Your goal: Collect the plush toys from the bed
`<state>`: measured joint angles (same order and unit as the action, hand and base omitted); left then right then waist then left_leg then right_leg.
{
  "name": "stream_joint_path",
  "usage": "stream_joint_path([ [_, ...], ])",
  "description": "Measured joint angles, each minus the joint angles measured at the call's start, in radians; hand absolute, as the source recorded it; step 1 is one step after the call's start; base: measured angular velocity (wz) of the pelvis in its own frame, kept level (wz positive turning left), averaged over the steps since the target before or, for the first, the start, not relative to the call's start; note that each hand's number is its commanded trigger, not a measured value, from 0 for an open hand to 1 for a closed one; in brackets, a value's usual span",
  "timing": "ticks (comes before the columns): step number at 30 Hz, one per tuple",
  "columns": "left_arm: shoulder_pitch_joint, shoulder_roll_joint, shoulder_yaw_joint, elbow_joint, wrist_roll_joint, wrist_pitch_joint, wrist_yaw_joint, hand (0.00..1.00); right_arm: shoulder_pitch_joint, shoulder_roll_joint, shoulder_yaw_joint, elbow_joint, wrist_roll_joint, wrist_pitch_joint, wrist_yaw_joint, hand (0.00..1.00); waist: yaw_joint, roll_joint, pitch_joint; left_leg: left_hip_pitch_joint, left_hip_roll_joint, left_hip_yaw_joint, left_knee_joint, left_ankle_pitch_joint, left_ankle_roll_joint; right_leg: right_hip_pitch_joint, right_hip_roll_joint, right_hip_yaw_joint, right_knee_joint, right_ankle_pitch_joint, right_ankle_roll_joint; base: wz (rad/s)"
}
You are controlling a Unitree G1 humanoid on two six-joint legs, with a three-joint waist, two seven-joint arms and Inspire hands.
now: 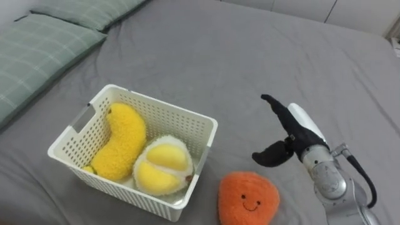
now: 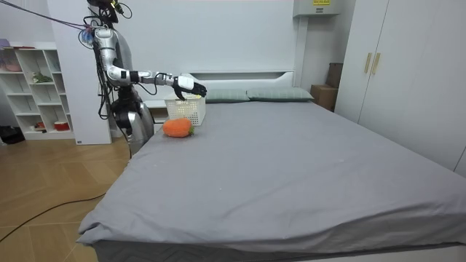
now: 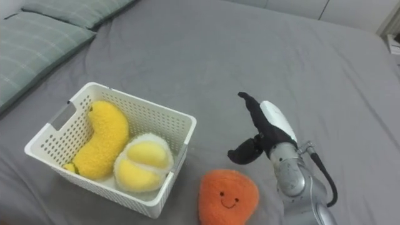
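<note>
Toys already sat in the white basket (image 1: 164, 106) on the grey bed (image 1: 219, 56): a yellow banana plush (image 1: 122, 140) lay along its left side and a round pale-yellow fruit plush (image 1: 162, 165) filled the near right corner, the two touching. An orange plush (image 1: 248, 199) with a small smiling face lay on the sheet just beside the basket's near right corner, outside it.

The right hand (image 1: 295, 134) hung over the bare sheet to the right of the basket and beyond the orange plush, apart from both. Its dark fingers were straight and pointed up the bed, the thumb was spread out to the side, and it held nothing.

Two green checked pillows (image 1: 44, 50) lay at the far left of the bed, well apart from the basket.

From across the room, the robot stood at the side of the bed near its head, on the room view's left, with one arm stretched out level above the basket and the orange plush. A white shelf unit (image 2: 36, 87) stood behind it, and a pale wardrobe (image 2: 408, 73) stood on the room view's right.
</note>
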<state>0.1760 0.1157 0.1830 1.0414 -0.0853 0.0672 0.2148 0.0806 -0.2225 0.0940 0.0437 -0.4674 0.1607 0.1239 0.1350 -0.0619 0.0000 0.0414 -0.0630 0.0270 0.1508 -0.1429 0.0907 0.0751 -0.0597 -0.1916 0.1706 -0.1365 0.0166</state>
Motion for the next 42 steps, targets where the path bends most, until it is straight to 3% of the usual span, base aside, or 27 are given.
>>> stream_joint_path([
  [8, -0.001, -0.009, -0.030, -0.010, -0.021, -0.003, -0.010, 0.00, 0.047, 0.019, 0.001, 0.113, 0.015, -0.007, -0.016, 0.00, -0.021, 0.009, 0.0034, 0.003, 0.001, 0.003, 0.011, -0.016, 0.000, 0.005, 0.003, 0.015, 0.000, 0.001, 0.002, -0.02],
  [11, -0.004, -0.011, -0.031, -0.010, -0.022, -0.003, -0.010, 0.00, 0.052, 0.020, 0.002, 0.187, -0.002, -0.029, -0.019, 0.00, -0.021, 0.011, 0.0028, 0.005, 0.003, 0.003, 0.011, -0.017, 0.001, 0.006, 0.005, 0.018, -0.001, 0.001, 0.002, 0.00],
  [15, 0.000, -0.016, -0.031, -0.010, -0.021, -0.002, -0.011, 0.00, 0.057, 0.036, 0.025, 0.317, -0.017, -0.028, -0.017, 0.00, -0.008, 0.015, 0.0028, 0.004, 0.004, 0.002, 0.010, -0.019, 0.001, 0.006, 0.007, 0.018, -0.003, 0.001, 0.003, 0.00],
  [20, 0.009, -0.015, -0.031, -0.030, -0.020, -0.002, -0.011, 0.00, 0.060, 0.039, 0.083, 0.361, -0.015, -0.028, -0.008, 0.00, 0.002, 0.016, 0.0042, 0.002, 0.004, -0.006, 0.010, -0.022, 0.002, 0.006, 0.006, 0.000, -0.003, 0.000, 0.004, 0.04],
  [31, 0.020, -0.019, -0.048, -0.069, -0.021, -0.002, -0.011, 0.00, 0.046, 0.061, 0.085, 0.433, -0.018, -0.028, 0.010, 0.00, 0.009, 0.013, 0.0040, -0.010, -0.003, -0.031, 0.025, -0.027, 0.006, 0.011, 0.000, -0.033, -0.004, -0.001, 0.005, 0.07],
  [32, 0.023, -0.019, -0.048, -0.078, -0.021, -0.002, -0.011, 0.00, 0.037, 0.062, 0.085, 0.446, -0.015, -0.028, 0.010, 0.29, 0.011, 0.013, 0.0040, -0.011, -0.003, -0.032, 0.026, -0.027, 0.006, 0.011, 0.000, -0.032, -0.004, -0.001, 0.005, 0.04],
  [33, 0.023, -0.020, -0.048, -0.083, -0.021, -0.002, -0.011, 0.00, 0.030, 0.062, 0.085, 0.457, -0.012, -0.028, 0.009, 0.50, 0.013, 0.013, 0.0042, -0.013, -0.003, -0.034, 0.028, -0.027, 0.006, 0.012, 0.000, -0.032, -0.004, -0.001, 0.006, 0.03],
  [34, 0.024, -0.020, -0.048, -0.085, -0.021, -0.002, -0.010, 0.00, 0.026, 0.062, 0.085, 0.462, -0.012, -0.028, 0.009, 0.84, 0.014, 0.014, 0.0043, -0.013, -0.003, -0.034, 0.029, -0.027, 0.006, 0.012, 0.000, -0.032, -0.004, -0.001, 0.006, 0.03],
  [35, 0.028, -0.023, -0.049, -0.091, -0.022, -0.002, -0.010, 0.00, 0.020, 0.063, 0.086, 0.468, -0.012, -0.028, 0.008, 1.00, 0.014, 0.014, 0.0046, -0.014, -0.003, -0.035, 0.030, -0.027, 0.006, 0.012, 0.001, -0.032, -0.004, -0.001, 0.006, 0.00],
  [42, 0.041, -0.041, -0.050, -0.093, -0.022, -0.001, -0.009, 0.00, 0.008, 0.074, 0.081, 0.504, -0.014, -0.028, -0.050, 1.00, 0.017, 0.015, 0.0053, -0.022, -0.003, -0.046, 0.039, -0.032, 0.004, 0.013, 0.002, -0.038, -0.004, -0.001, 0.006, 0.05],
])
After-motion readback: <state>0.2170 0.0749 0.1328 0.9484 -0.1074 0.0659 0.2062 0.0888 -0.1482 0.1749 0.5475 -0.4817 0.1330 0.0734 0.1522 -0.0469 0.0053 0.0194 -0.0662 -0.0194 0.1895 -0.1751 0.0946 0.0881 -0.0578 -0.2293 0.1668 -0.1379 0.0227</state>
